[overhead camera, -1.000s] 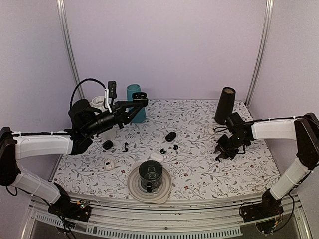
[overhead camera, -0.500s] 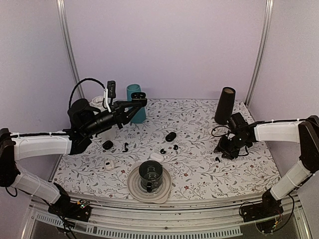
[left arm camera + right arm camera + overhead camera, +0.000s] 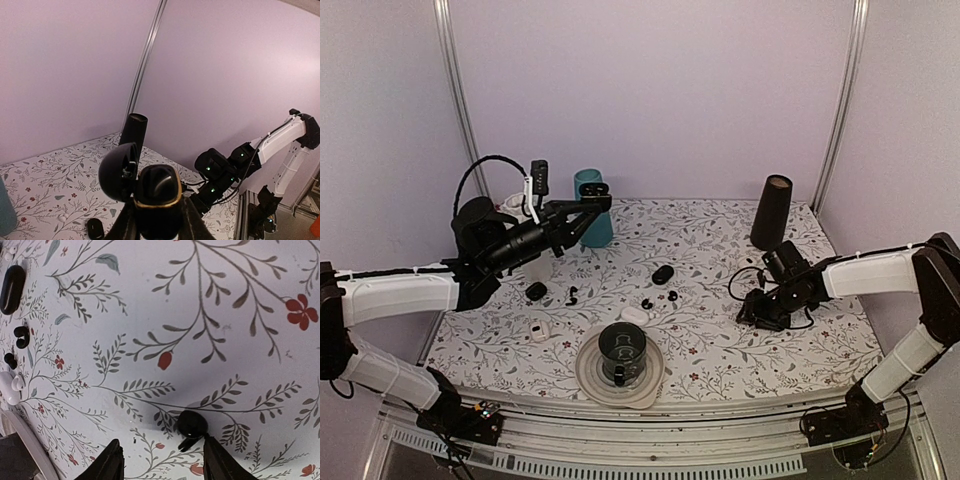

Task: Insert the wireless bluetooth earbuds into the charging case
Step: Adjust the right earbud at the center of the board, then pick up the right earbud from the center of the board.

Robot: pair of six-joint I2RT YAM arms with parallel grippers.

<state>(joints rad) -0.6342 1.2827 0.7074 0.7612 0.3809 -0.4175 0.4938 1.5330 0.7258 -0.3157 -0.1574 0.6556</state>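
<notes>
R claw (image 3: 161, 452): widened, shifted astride small glossy black earbud (image 3: 192, 425) on floral tablecloth (image 3: 210, 315); no grip.
L claw (image 3: 159, 225): clamped on open black gold-rimmed charging case (image 3: 157, 192), raised.
Meaning: pick pending; insertion not begun.

Two arms (image 3: 400, 292) (image 3: 875, 270) work over one floral surface (image 3: 720, 235). The count stands at four loose black earbuds (image 3: 572, 296) (image 3: 647, 303) (image 3: 672, 296) (image 3: 192, 425), one open case (image 3: 157, 192) and two closed cases (image 3: 663, 273) (image 3: 536, 291), all black. There are also two small white pieces (image 3: 634, 314) (image 3: 539, 330), two upright cylinders, one teal (image 3: 598, 232) and one black (image 3: 772, 212), and one plate (image 3: 586, 372) with one dark cup (image 3: 622, 350).
</notes>
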